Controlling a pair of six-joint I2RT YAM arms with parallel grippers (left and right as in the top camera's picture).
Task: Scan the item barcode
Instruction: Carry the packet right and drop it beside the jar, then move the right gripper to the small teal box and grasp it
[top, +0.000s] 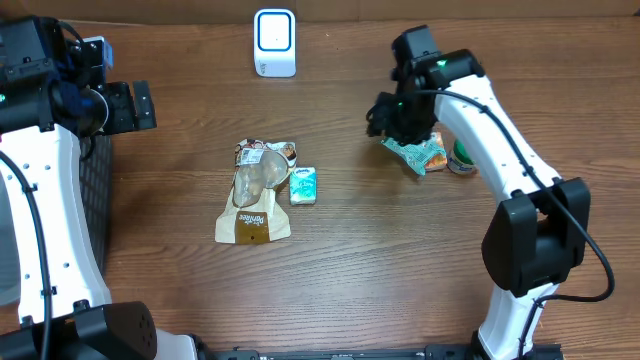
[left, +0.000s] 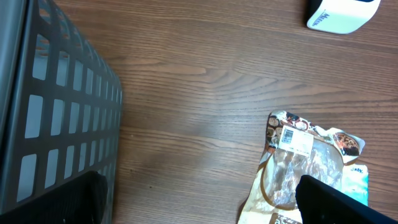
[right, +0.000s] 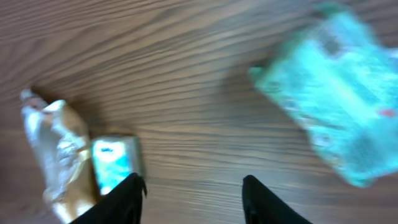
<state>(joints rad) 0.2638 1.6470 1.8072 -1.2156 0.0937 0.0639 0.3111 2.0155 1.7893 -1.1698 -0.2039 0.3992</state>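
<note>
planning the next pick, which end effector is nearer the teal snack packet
Right. The right end effector hovers beside the teal snack packet; the left end effector is far across the table by the basket.

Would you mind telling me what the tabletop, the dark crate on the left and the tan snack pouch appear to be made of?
Tabletop: wood or wood-look laminate, matt, visible grain.
Crate: apparently moulded plastic, dark grey, gridded openings.
Snack pouch: probably plastic film, partly clear, glossy and creased.
</note>
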